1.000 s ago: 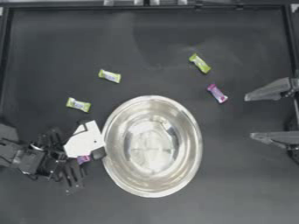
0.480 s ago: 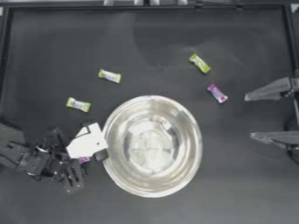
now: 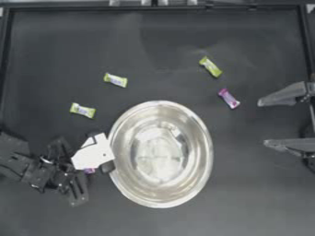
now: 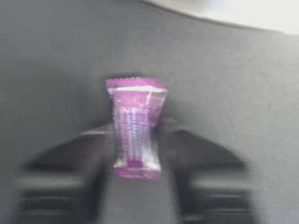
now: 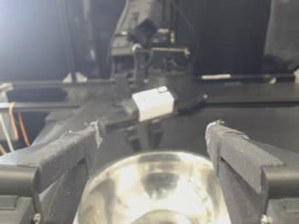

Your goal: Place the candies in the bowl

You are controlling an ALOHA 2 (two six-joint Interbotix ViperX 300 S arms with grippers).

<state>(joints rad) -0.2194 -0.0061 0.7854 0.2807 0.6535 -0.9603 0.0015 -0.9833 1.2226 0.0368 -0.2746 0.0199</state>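
Left gripper edged nearer the bowl rim since before, clamped on a glossy pink-purple candy with crimped ends, right gripper parked wide apart.

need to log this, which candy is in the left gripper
The purple candy pinched in the left gripper beside the bowl; the others lie loose.
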